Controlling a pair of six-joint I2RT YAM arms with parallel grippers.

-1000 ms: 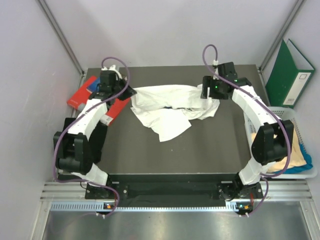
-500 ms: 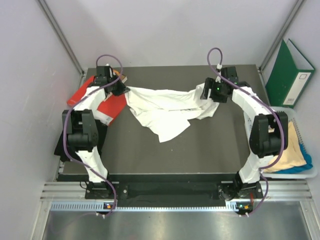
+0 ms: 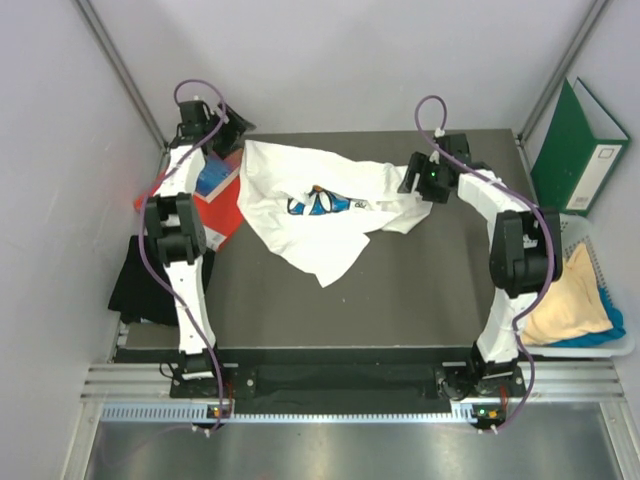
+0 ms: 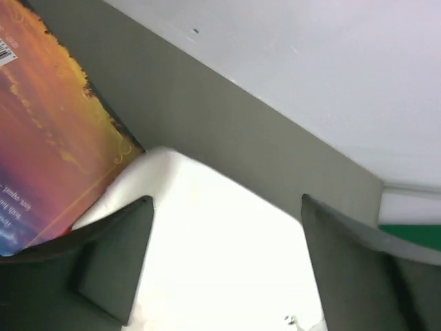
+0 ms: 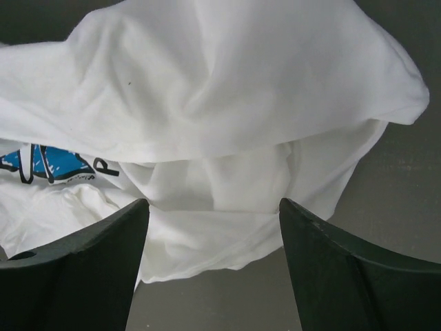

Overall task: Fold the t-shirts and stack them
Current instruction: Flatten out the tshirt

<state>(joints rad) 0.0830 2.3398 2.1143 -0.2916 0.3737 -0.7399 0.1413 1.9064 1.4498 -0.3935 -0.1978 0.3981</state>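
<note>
A white t-shirt (image 3: 320, 215) lies rumpled across the back of the dark table (image 3: 400, 300), its blue print (image 3: 318, 203) facing up. My left gripper (image 3: 232, 128) is at the back left corner, just past the shirt's left end. In the left wrist view the left gripper (image 4: 226, 200) is open, with the white cloth (image 4: 220, 262) blurred beneath it. My right gripper (image 3: 412, 186) hovers over the shirt's right end. It (image 5: 213, 202) is open above bunched folds (image 5: 227, 103), holding nothing. A black t-shirt (image 3: 138, 285) hangs off the table's left edge.
Red and blue books (image 3: 215, 190) lie at the back left under the left arm; one orange cover (image 4: 48, 138) shows beside the left finger. A white mesh basket (image 3: 603, 347) at the right holds a pale yellow shirt (image 3: 570, 300) and a blue one (image 3: 612, 325). A green binder (image 3: 580, 145) leans behind it.
My left gripper carried the shirt's left end to the back left, spreading the cloth so the blue print shows, then opened and let go. The right gripper has moved lower and a little sideways.
</note>
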